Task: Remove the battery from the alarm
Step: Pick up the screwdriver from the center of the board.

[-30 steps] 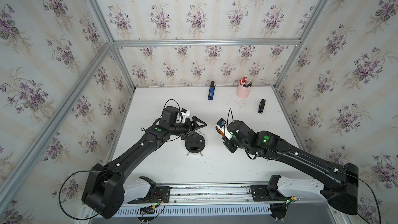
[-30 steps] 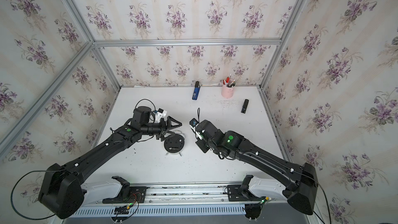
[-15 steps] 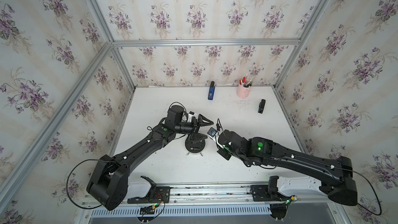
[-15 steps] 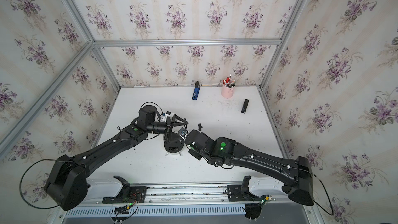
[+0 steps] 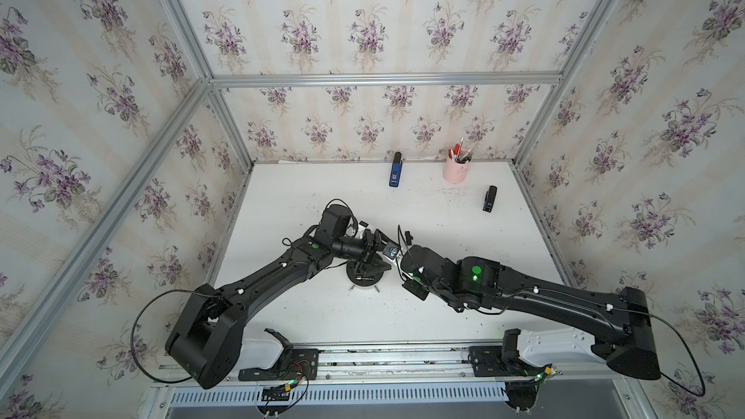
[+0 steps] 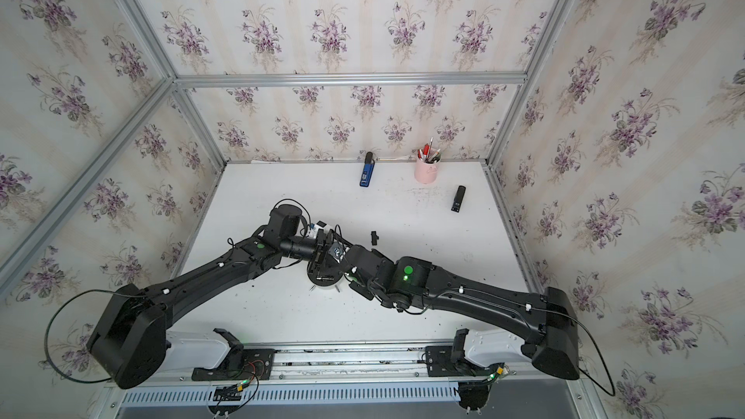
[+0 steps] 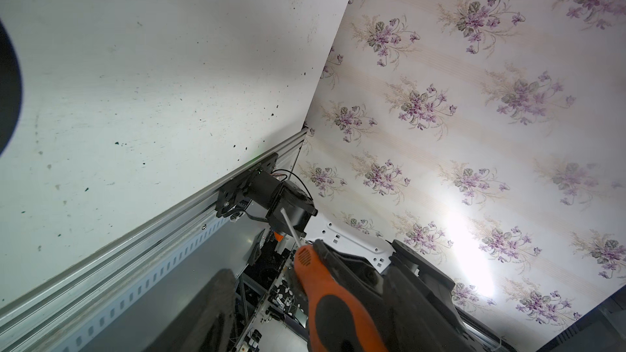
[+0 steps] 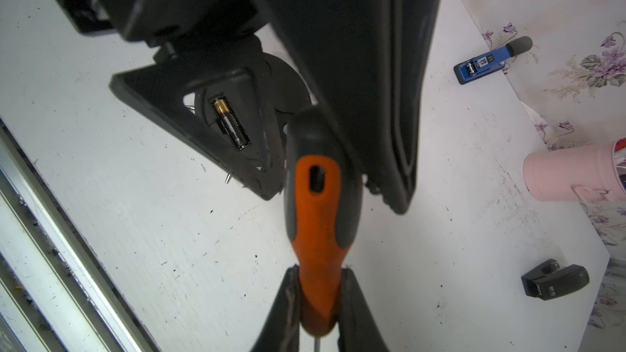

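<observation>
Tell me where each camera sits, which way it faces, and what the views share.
Top views: stereo head high over the front rail, looking down on the table; left arm, right arm whole, meeting by the alarm.
Left wrist: on the left arm, facing across the table to the front rail; own body not clearly seen.
Right wrist: on the right arm, facing past the right gripper, shut on the screwdriver, toward the left gripper and the battery.
Shared: both wrist views show the screwdriver's orange handle.
</observation>
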{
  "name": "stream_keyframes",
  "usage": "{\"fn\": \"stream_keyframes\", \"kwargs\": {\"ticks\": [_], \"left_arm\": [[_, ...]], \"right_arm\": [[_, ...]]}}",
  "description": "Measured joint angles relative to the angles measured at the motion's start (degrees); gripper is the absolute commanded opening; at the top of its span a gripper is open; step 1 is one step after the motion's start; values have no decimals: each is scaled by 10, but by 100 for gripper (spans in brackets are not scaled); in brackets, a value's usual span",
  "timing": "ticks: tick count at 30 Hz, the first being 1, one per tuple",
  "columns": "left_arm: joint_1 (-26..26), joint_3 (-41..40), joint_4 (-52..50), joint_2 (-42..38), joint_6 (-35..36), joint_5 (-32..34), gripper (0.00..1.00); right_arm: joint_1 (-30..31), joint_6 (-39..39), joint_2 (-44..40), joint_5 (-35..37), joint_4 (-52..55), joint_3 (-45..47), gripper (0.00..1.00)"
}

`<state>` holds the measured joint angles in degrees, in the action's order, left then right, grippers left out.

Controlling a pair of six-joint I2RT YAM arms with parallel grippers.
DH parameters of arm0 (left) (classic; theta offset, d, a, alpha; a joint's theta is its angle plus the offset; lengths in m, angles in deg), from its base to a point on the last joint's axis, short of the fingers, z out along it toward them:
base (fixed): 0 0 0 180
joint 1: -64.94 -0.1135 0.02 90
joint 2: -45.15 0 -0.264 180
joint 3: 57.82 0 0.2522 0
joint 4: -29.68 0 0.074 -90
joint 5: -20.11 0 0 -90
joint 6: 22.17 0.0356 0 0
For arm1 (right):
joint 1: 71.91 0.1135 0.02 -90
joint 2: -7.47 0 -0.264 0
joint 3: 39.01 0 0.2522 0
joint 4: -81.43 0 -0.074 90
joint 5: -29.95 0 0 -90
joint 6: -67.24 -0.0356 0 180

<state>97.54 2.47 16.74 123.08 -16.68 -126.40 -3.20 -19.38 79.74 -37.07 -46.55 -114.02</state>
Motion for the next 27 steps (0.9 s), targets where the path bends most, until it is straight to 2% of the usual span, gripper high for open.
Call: {"fn": "stream_keyframes", "kwargs": {"ticks": [13, 17, 22, 27], "left_arm": [[34, 5, -2, 12, 18, 18, 18], [34, 9, -26, 6, 37, 21, 12], [33, 14, -49, 3, 59, 21, 0], [33, 19, -61, 1, 72, 23, 0]], "right_arm": [[0, 13, 25, -4, 5, -9, 0], [2, 17, 25, -8, 3, -9, 0], [2, 21, 21, -16, 3, -9, 0], [2, 23, 20, -18, 2, -8, 0]]}}
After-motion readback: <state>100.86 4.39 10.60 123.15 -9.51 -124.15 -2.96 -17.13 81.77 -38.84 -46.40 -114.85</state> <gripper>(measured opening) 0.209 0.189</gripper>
